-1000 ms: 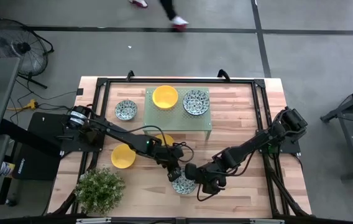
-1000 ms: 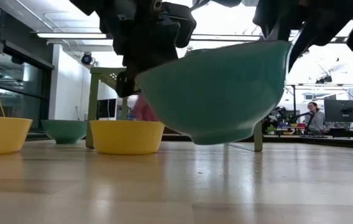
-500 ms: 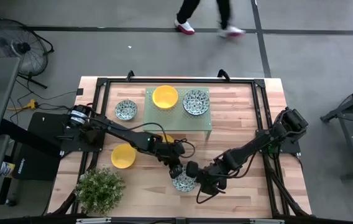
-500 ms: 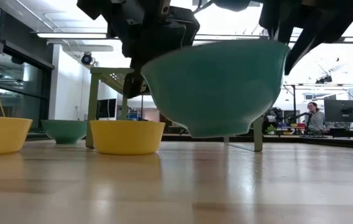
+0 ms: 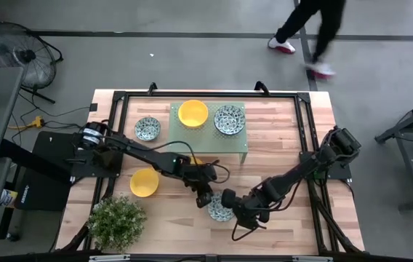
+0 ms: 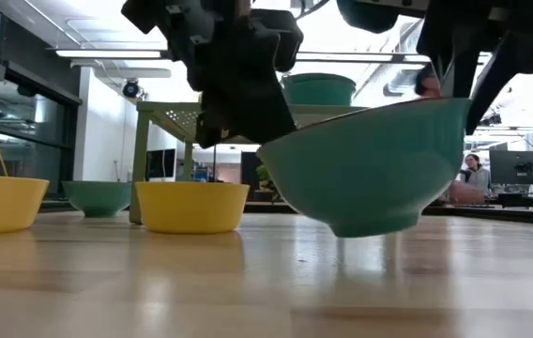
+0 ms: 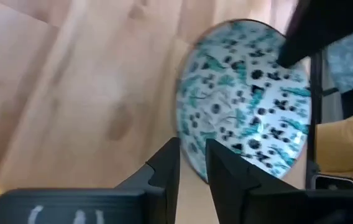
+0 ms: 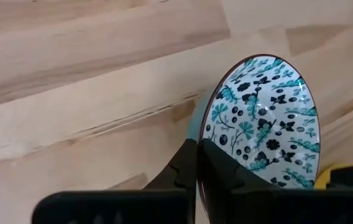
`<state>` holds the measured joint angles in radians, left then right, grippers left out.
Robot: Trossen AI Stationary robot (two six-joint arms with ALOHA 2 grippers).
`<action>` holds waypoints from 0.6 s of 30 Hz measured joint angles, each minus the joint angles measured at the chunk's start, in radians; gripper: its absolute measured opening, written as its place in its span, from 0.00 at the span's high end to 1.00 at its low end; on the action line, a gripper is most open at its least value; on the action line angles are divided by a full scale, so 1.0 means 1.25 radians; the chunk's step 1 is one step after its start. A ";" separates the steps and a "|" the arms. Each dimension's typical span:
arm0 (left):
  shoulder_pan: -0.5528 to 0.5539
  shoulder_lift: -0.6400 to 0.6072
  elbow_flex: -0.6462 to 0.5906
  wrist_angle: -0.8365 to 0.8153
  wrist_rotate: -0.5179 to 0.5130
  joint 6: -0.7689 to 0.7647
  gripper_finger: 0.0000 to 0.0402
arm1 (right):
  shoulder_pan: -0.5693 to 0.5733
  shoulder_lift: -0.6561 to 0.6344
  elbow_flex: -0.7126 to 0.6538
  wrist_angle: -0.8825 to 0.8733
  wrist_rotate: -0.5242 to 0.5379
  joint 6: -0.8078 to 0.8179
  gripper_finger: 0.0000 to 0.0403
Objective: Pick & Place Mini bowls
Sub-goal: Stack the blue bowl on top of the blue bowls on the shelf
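A white mini bowl with blue-green pattern (image 5: 219,210), teal outside (image 6: 365,169), hangs low over the table's near middle, slightly tilted. My right gripper (image 5: 233,207) is shut on its rim. My left gripper (image 5: 205,198) stands at the opposite side of the bowl, fingers a small gap apart (image 7: 192,163), with the rim just at their tips. A yellow bowl (image 5: 193,113) and a patterned bowl (image 5: 229,119) sit on the pale green stand. Another patterned bowl (image 5: 147,129) and yellow bowls (image 5: 144,183) (image 5: 192,161) rest on the table. My right gripper pinches the patterned bowl's rim (image 8: 209,138), one finger inside the bowl and one outside. The fingers (image 6: 449,70) come down on the rim from above on the bowl's right side. The bowl hangs below them, slightly tilted. My left gripper: I cannot tell whether it touches the rim (image 7: 186,158).
A potted plant (image 5: 116,220) stands at the near left corner. The green stand (image 5: 239,142) takes up the far middle. The two arms cross the table's near half. A person (image 5: 308,29) walks on the floor beyond the far edge.
The patterned bowl has come down closer to the table and shifted a little toward the right edge, and its tilt is about the same. My right gripper has moved with it. My left gripper has stayed near where it was, so the bowl has drawn away from it.
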<state>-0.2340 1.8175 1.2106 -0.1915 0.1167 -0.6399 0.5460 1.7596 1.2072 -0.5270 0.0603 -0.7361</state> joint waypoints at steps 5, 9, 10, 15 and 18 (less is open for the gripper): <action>0.017 -0.026 -0.001 0.005 0.003 0.039 0.79 | 0.006 -0.016 0.000 -0.029 0.024 0.049 1.00; 0.024 -0.058 0.006 0.007 -0.033 0.072 0.79 | 0.006 -0.046 0.000 -0.052 0.050 0.092 1.00; 0.025 -0.068 0.004 0.001 -0.049 0.083 0.79 | 0.006 -0.055 0.000 -0.056 0.060 0.102 1.00; 0.025 -0.128 0.005 -0.009 -0.109 0.135 0.79 | 0.006 -0.112 0.001 -0.088 0.102 0.159 1.00; 0.025 -0.153 0.005 -0.016 -0.122 0.177 0.79 | 0.006 -0.152 0.001 -0.109 0.126 0.201 1.00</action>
<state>-0.2028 1.6261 1.2164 -0.2114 -0.0361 -0.4191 0.5536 1.5697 1.2083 -0.6636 0.2173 -0.4853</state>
